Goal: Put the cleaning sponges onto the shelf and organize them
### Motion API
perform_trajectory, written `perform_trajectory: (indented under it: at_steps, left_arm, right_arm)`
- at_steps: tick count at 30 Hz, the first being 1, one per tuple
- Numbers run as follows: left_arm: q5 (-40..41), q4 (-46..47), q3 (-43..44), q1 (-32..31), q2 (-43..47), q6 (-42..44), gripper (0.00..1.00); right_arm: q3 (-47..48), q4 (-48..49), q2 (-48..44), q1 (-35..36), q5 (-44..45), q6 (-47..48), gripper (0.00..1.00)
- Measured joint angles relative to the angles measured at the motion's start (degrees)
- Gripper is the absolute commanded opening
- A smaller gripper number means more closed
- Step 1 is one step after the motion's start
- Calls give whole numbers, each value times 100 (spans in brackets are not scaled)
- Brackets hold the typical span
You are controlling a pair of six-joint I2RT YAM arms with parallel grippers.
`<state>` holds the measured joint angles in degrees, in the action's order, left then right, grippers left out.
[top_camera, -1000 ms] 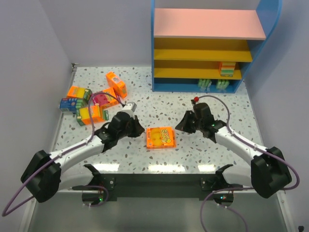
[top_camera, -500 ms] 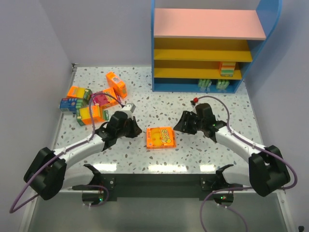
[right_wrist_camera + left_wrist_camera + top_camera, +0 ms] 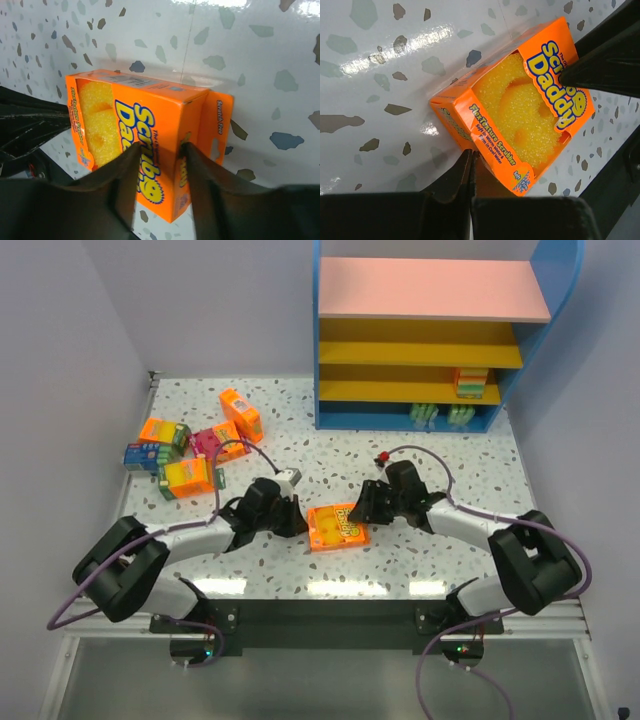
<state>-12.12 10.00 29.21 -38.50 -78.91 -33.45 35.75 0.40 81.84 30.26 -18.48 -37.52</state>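
Note:
An orange sponge pack (image 3: pixel 335 527) lies flat on the table between my two grippers. My left gripper (image 3: pixel 300 523) is shut, and its tip (image 3: pixel 471 152) touches the pack's (image 3: pixel 520 105) left edge. My right gripper (image 3: pixel 362 508) is open; its fingers (image 3: pixel 159 147) straddle the right corner of the pack (image 3: pixel 150 115). Several more packs lie at the far left: orange ones (image 3: pixel 240 413) (image 3: pixel 165 432) (image 3: pixel 190 477), a magenta one (image 3: pixel 208 443) and a blue one (image 3: pixel 145 454). The blue-framed shelf (image 3: pixel 318 360) stands at the back right with a stacked pack (image 3: pixel 470 383) on a yellow tier.
Green sponge packs (image 3: pixel 428 415) (image 3: pixel 460 416) stand on the shelf's bottom tier. Grey walls close in the left and right sides. The table's dark front edge (image 3: pixel 330 605) runs just behind the arm bases.
Both grippers have come down and inward to the orange pack. The left gripper now touches its left edge, the right straddles its right corner. The pack has shifted and turned slightly.

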Motion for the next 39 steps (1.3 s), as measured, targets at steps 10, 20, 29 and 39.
perform_trajectory:
  at_steps: [10, 20, 29, 39]
  left_arm:
    - [-2, 107, -138, -17, -107, -52, 0]
    - [1246, -1038, 197, -13, 968, -96, 12]
    - [2337, -1932, 616, 136, 2175, -140, 17]
    - [2308, -2245, 616, 136, 2354, -142, 12]
  right_arm:
    - [-74, 173, -22, -33, -90, -107, 0]
    - [-35, -605, -1165, -682, -330, -129, 0]
    - [870, -1443, -2398, -2186, -505, -295, 0]
    - [2527, -1419, -2404, -3016, 826, -1593, 0]
